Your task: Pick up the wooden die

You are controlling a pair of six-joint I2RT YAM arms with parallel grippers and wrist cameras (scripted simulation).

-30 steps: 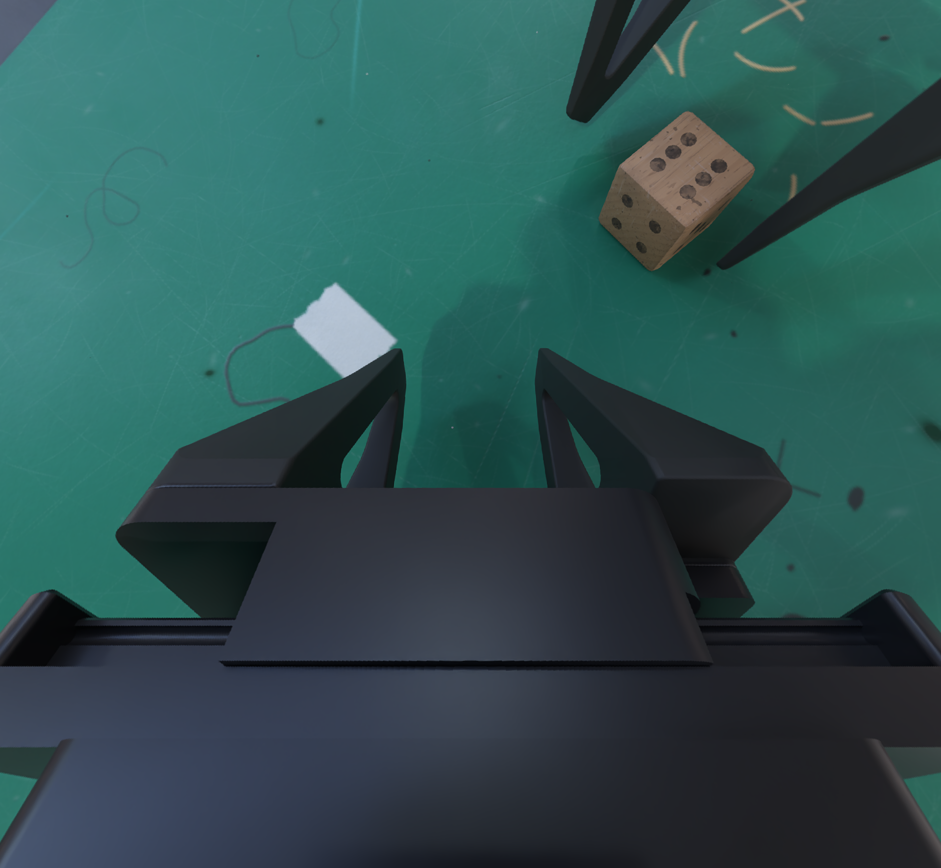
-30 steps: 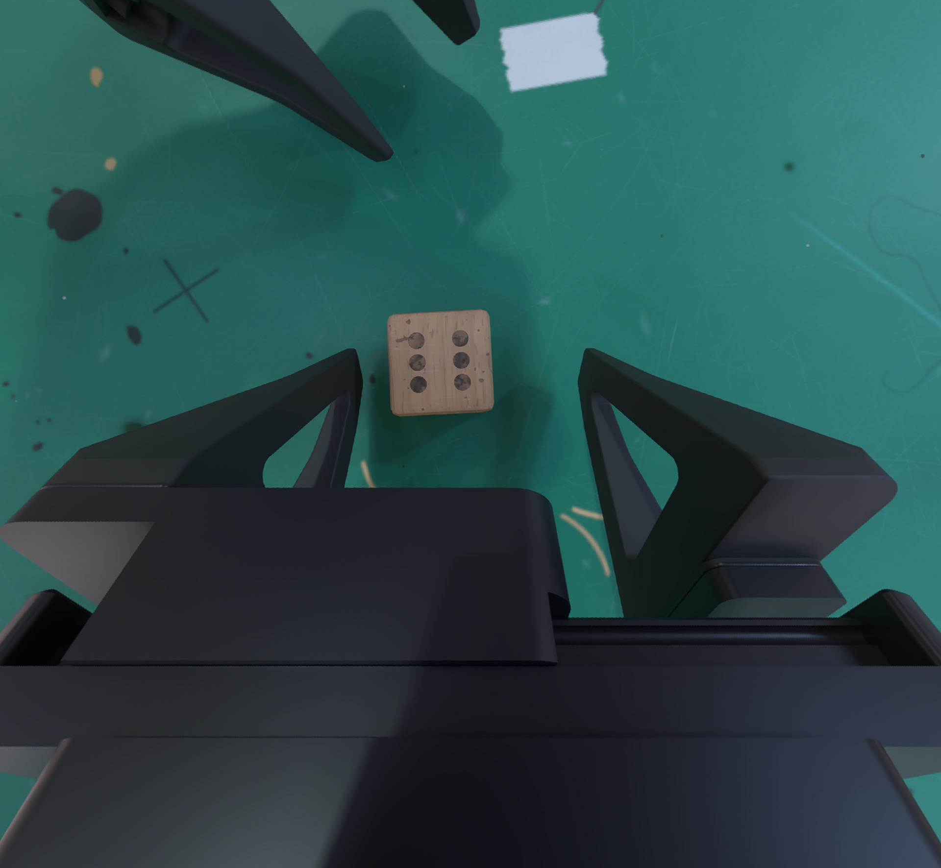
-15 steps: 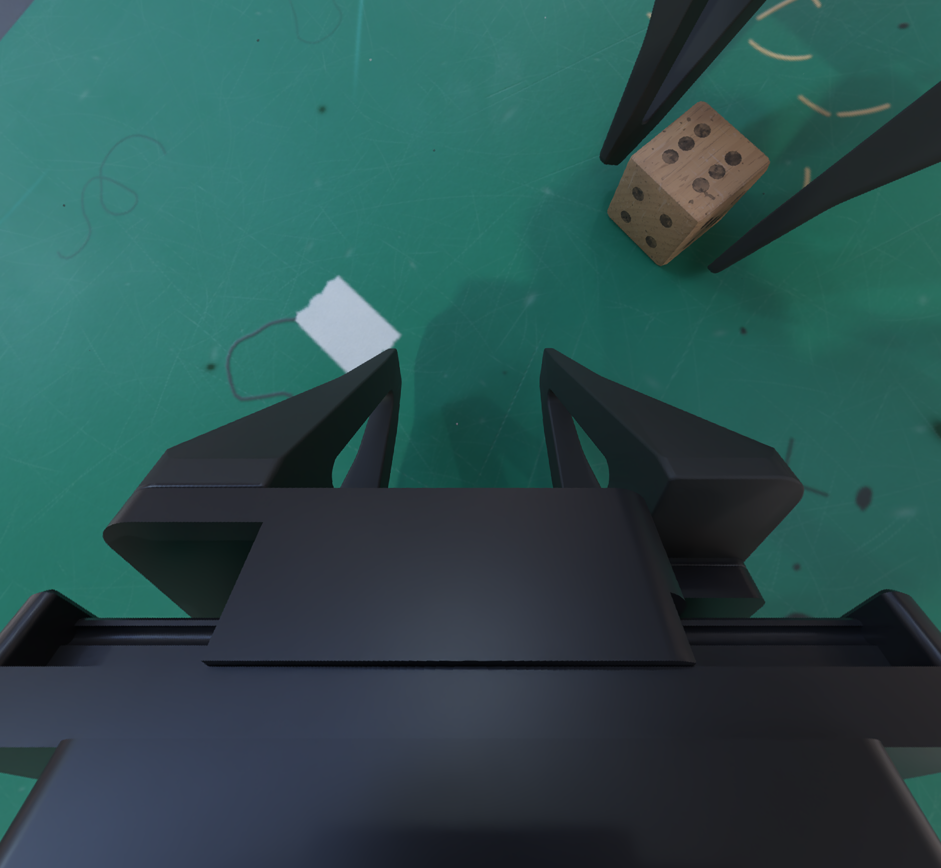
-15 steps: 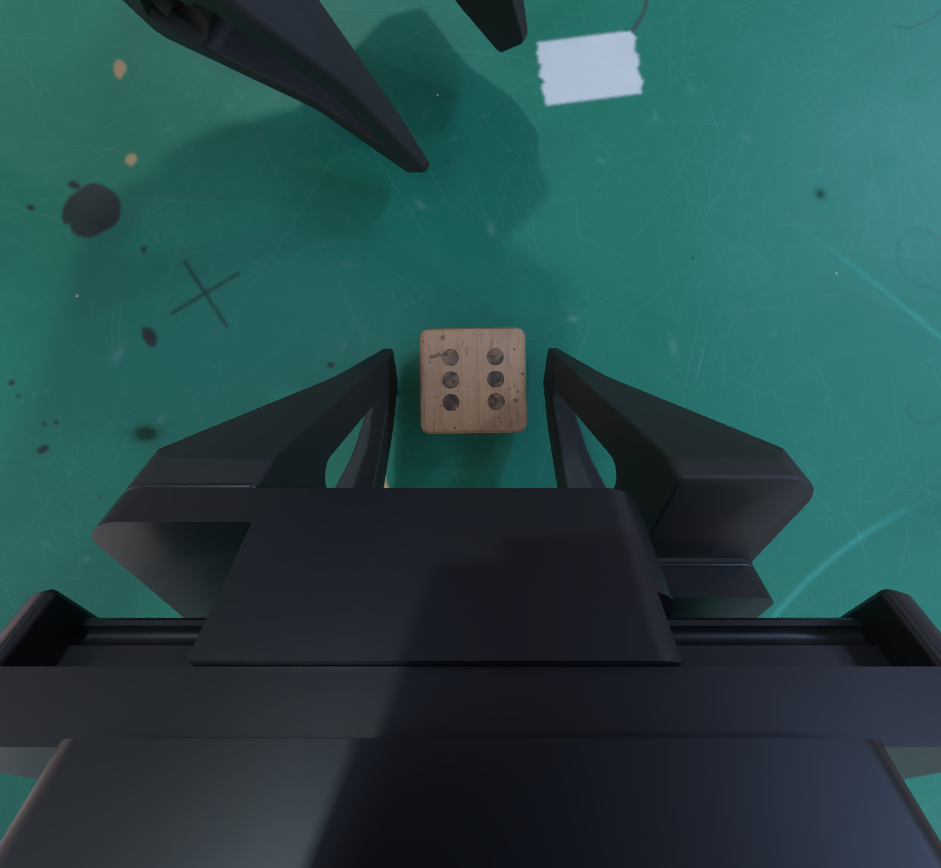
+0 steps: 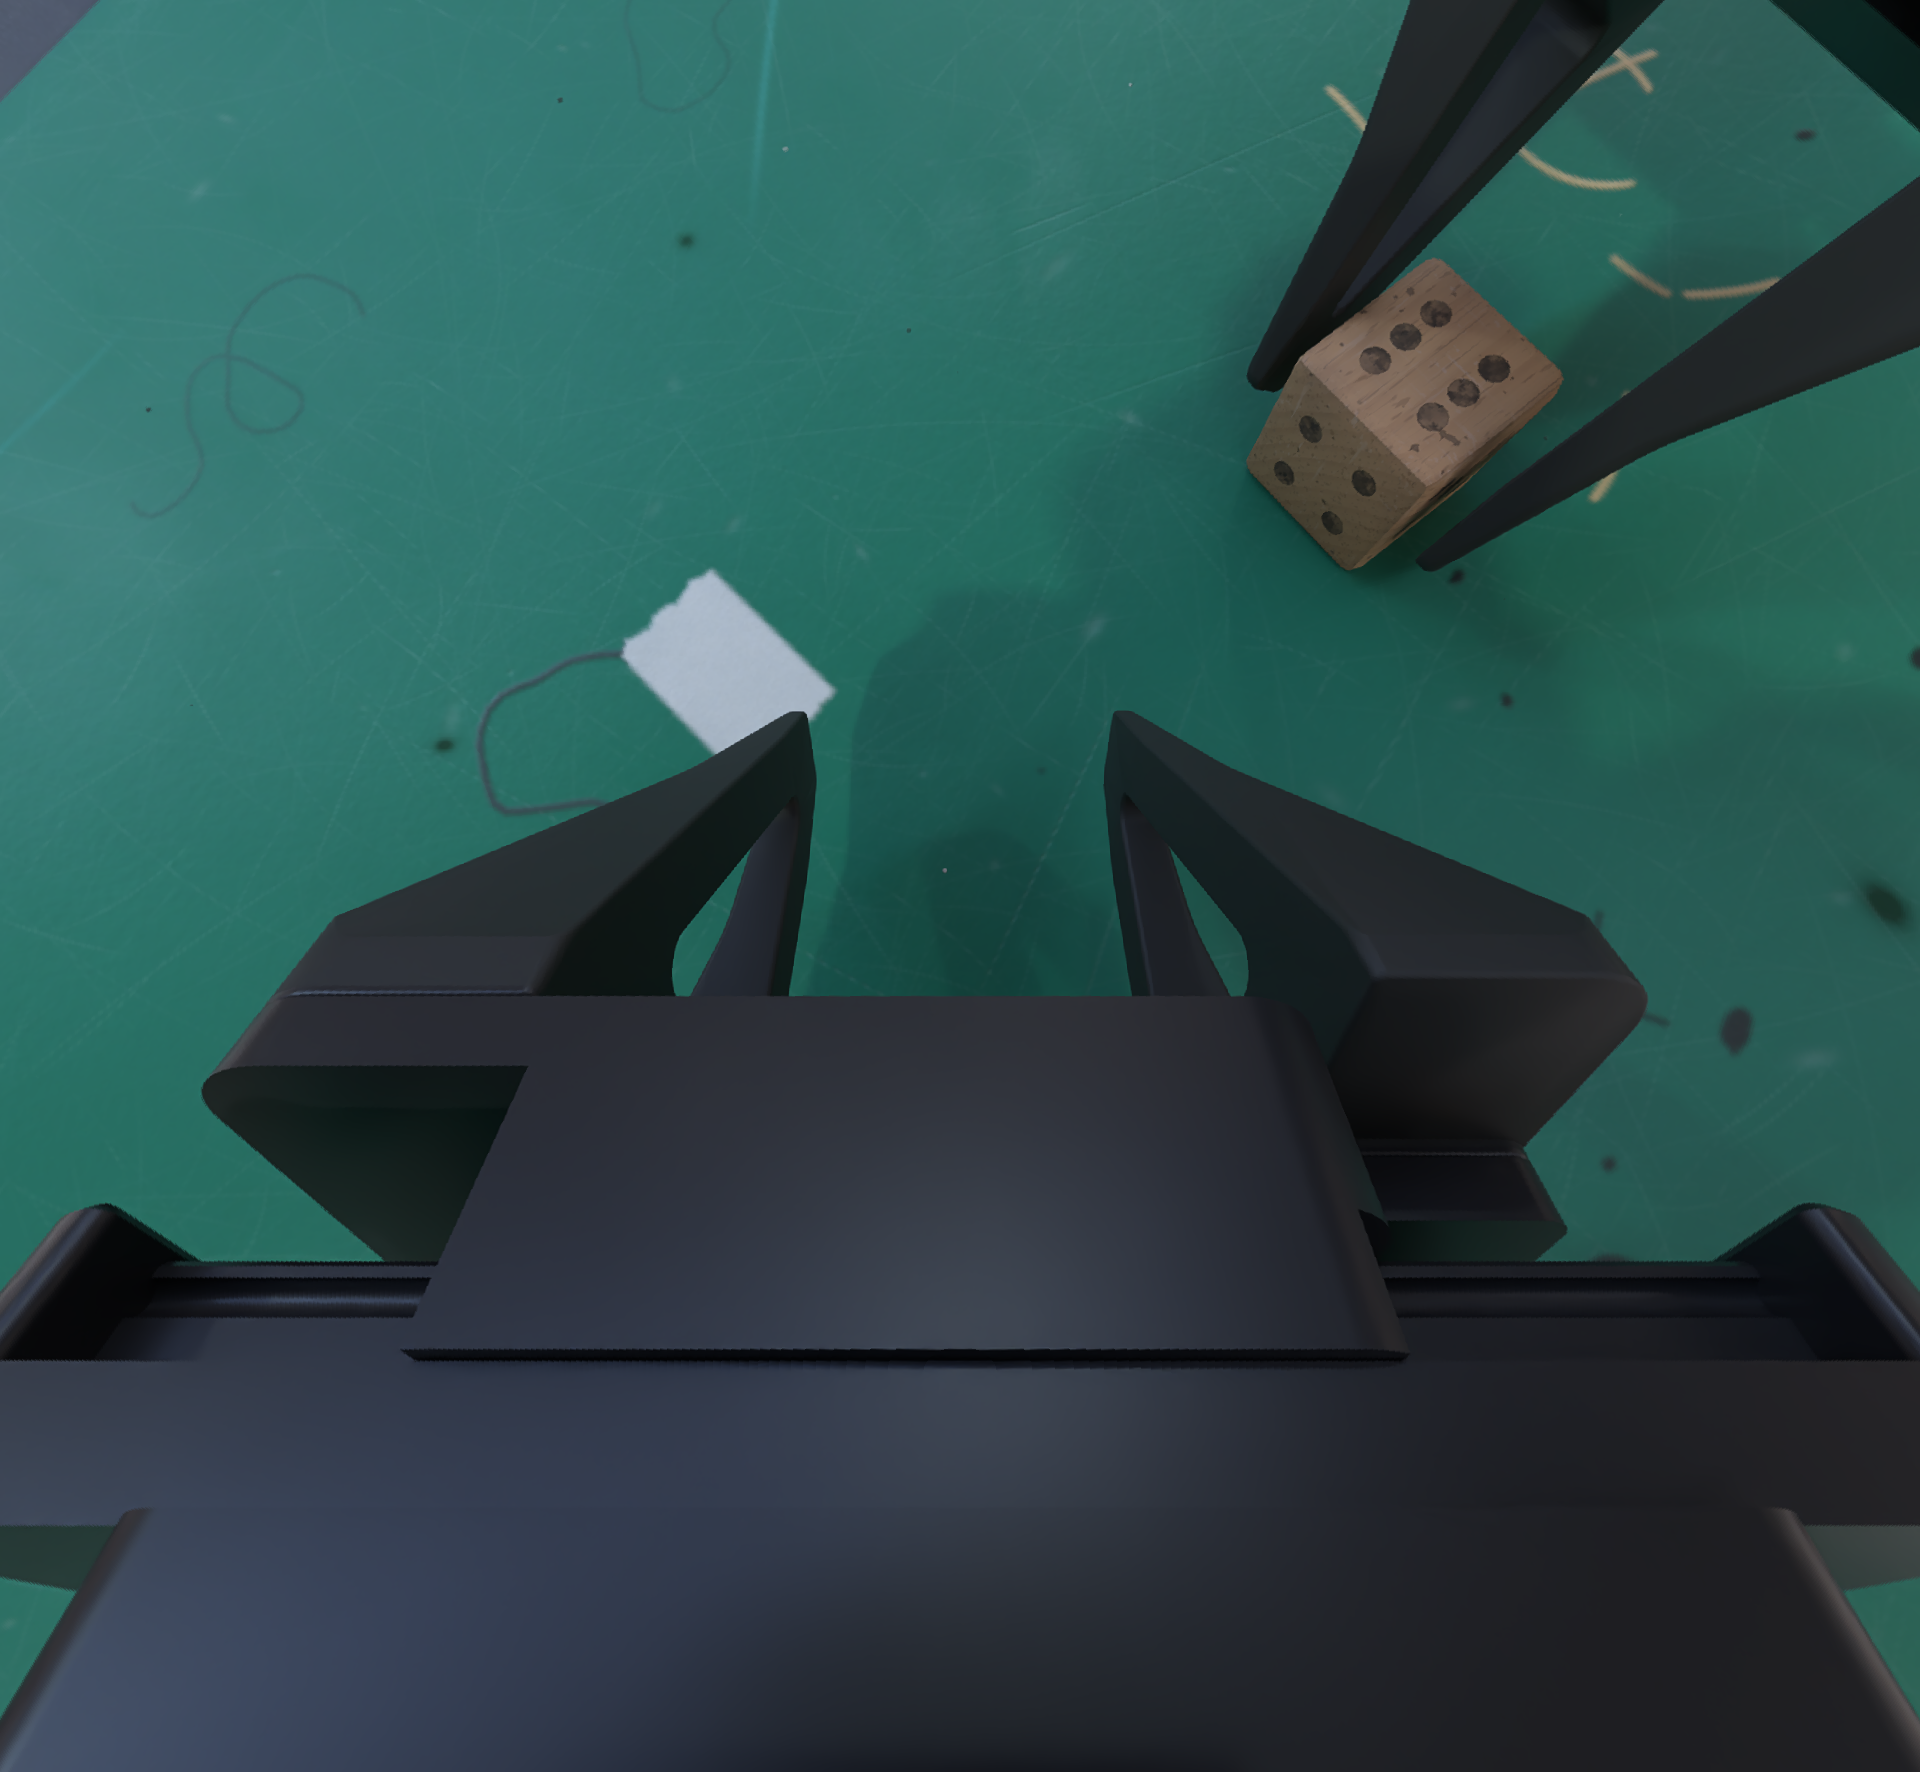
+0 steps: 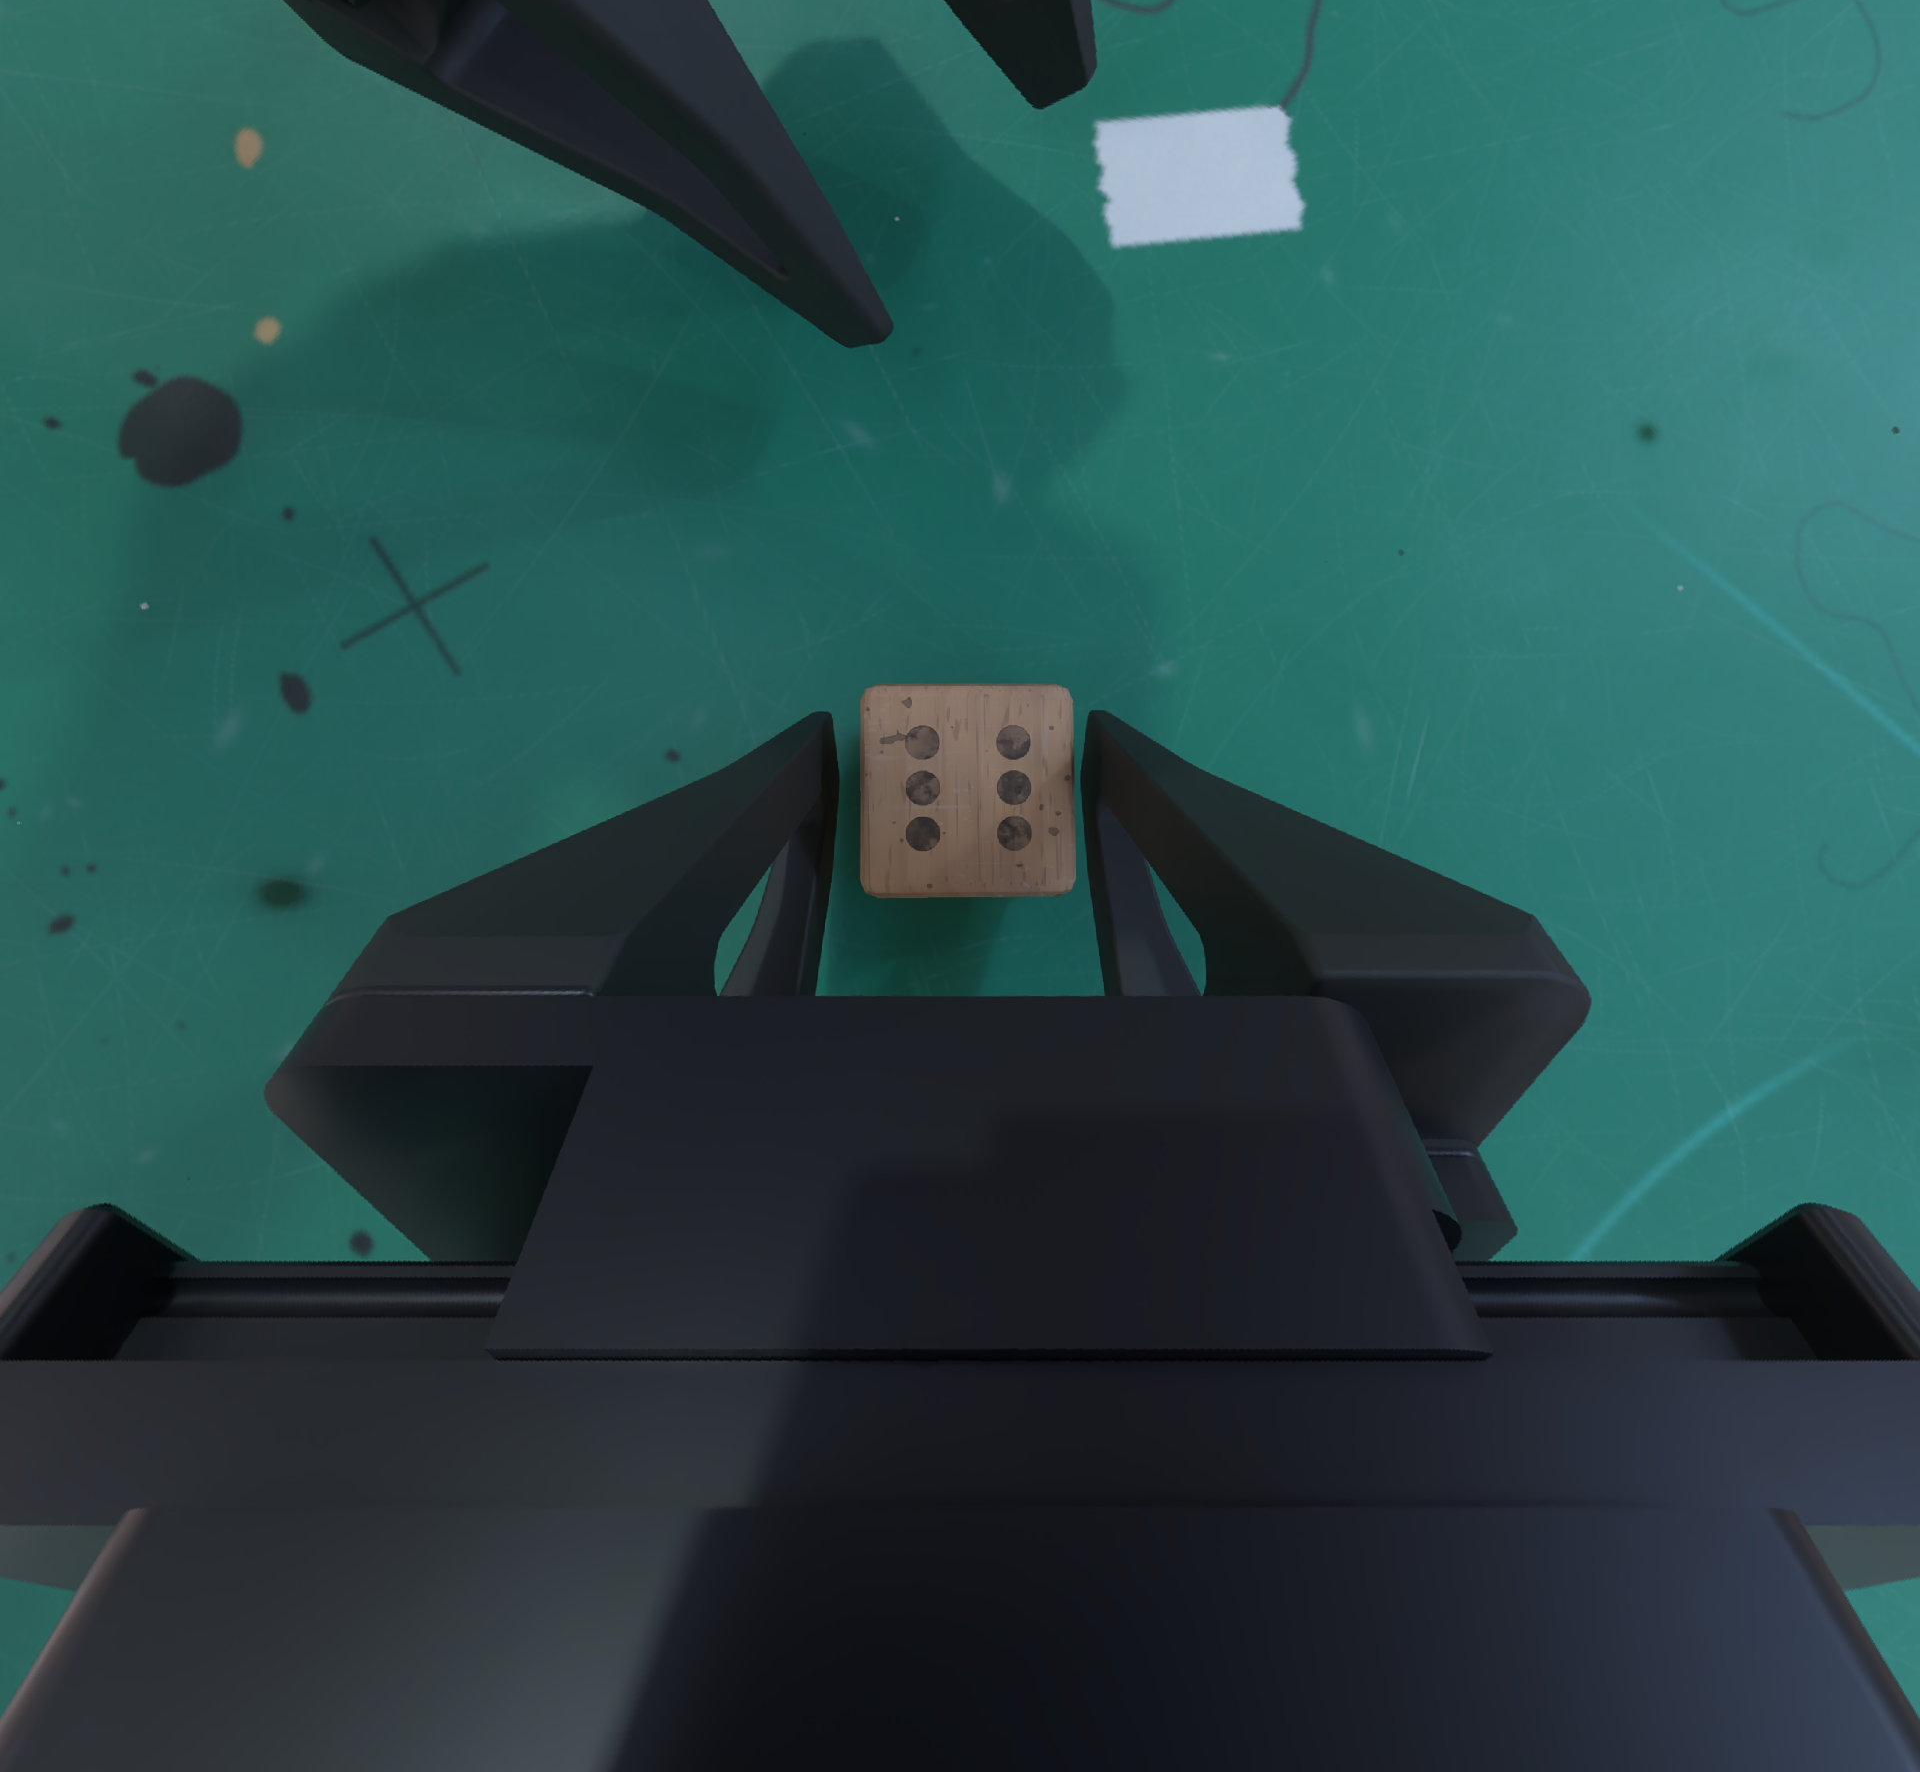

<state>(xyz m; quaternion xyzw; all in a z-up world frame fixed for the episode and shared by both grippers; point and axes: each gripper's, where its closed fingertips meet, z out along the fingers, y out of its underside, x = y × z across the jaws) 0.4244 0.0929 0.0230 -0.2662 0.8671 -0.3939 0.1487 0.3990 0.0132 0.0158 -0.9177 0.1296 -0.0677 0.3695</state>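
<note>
1. Wooden die (image 6: 966, 790): six-pip face up, sitting on the green mat (image 6: 1455, 579), square between the fingers of the right gripper (image 6: 958, 720).
2. Right gripper: jaws drawn in to the die's two side faces. A thin sliver of mat shows on each side in its own wrist view; in the left wrist view the fingers (image 5: 1309, 340) look to touch the die (image 5: 1397, 408). Judged not yet clamped on it, still closing.
3. Left gripper (image 5: 956, 725): jaws apart, nothing between them, hovering over bare mat well apart from the die, just beside a white tape scrap (image 5: 727, 662).
4. Risk, slip: the faces look smooth and the contact would sit low on the fingertips. A lift before the squeeze is firm would likely drop the die.
5. Risk, twist: uneven contact could pivot the cube out of the jaws.
6. Risk, collision: the left gripper's fingers (image 6: 831, 288) hang near the lift path; a slanted rise might clip them.
</note>
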